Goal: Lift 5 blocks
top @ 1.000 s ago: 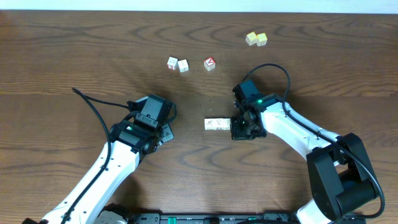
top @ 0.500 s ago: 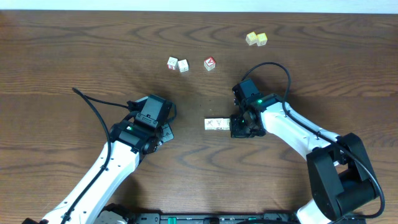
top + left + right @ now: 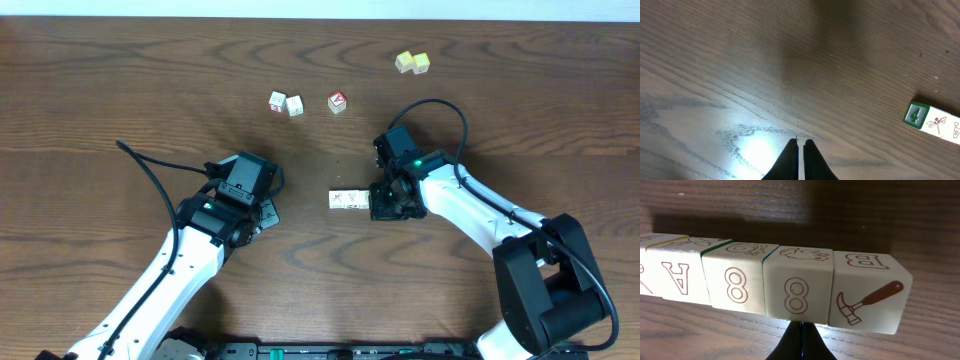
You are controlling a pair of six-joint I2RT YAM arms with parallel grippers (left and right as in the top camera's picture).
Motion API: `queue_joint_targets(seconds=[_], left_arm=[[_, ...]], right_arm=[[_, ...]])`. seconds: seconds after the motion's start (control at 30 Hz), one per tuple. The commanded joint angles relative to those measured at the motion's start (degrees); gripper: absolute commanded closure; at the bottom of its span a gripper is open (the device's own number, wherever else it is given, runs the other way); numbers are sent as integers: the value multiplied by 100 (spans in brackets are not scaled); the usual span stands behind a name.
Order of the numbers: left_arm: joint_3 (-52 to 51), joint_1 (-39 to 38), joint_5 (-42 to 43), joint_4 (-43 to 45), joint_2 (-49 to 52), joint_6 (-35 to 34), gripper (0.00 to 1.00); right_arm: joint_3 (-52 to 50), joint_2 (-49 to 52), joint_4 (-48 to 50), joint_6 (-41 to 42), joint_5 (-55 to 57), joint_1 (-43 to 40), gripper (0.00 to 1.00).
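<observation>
My right gripper (image 3: 800, 326) is pinched fully shut with nothing between its fingers. In my wrist camera the dark tips meet in a point just under the lower front edge of the row of blocks (image 3: 797, 295), below the block marked 8 that is second from the near end. From this low angle I cannot tell whether the tips touch that block or stop just short of it.

The row runs side by side, face against face. A block with a B and a hammer is at the end, followed by two with an 8 and one with an A. A further block is cut off at the frame's edge.

From overhead, the row lies on the wooden table (image 3: 120, 80) near the middle. One end sticks out toward my left arm and the rest is hidden under the right gripper.

My left gripper (image 3: 801, 144) is also closed tight and holds nothing, its tips pointing at bare wood. The end of the row, showing a green 4, sits well apart from it at the side of its wrist view.

Farther out, two loose white cubes (image 3: 277, 101) sit just beside each other, with a red-faced cube (image 3: 337, 102) near them. Two pale yellow cubes (image 3: 404, 62) lie close to the far edge.

My right arm has moved slightly toward the far edge since a second ago: my left arm, the row and the loose cubes are where they were, and both grippers are as shut as before
</observation>
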Motion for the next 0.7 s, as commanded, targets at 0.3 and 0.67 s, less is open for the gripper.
queue_joint_targets(seconds=[0.3, 0.67], left_arm=[[22, 35, -92, -31, -15, 35, 93], [22, 35, -24, 7, -15, 271, 93]], right_arm=[[334, -470, -1010, -369, -52, -369, 99], [310, -455, -1054, -450, 662, -960, 99]])
